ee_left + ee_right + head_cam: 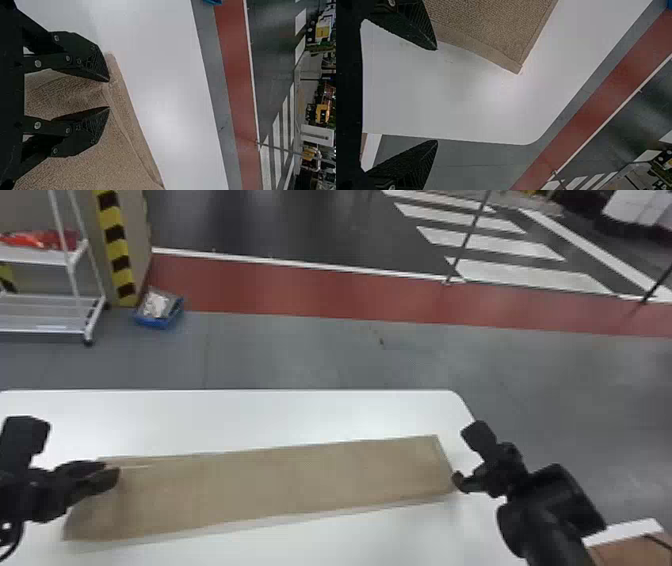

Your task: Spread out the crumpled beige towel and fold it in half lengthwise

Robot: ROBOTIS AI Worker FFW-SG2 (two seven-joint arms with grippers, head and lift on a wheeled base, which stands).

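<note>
Towel: beige, lying on the white table as a long, narrow strip that crosses it from left to right; its right end lies a little farther from the robot than its left. The surface is mostly smooth, with a crease near the far edge at the left end, where the left wrist view shows a narrow raised flap. A thin pale band runs along the near edge.
Left gripper: at the towel's left end, by its far corner. The fingers are parted, with beige cloth visible in and beyond the gap; whether the tips touch it cannot be told.
Right gripper: at the towel's right end. The fingers stand wide apart and grasp nothing; in the right wrist view one overlaps the cloth's edge, the other shows against the floor past the table's side.
Beyond the table: a white cart on the left, a yellow-and-black striped post beside it, a blue bin at the post's foot, and a red band across the floor.
</note>
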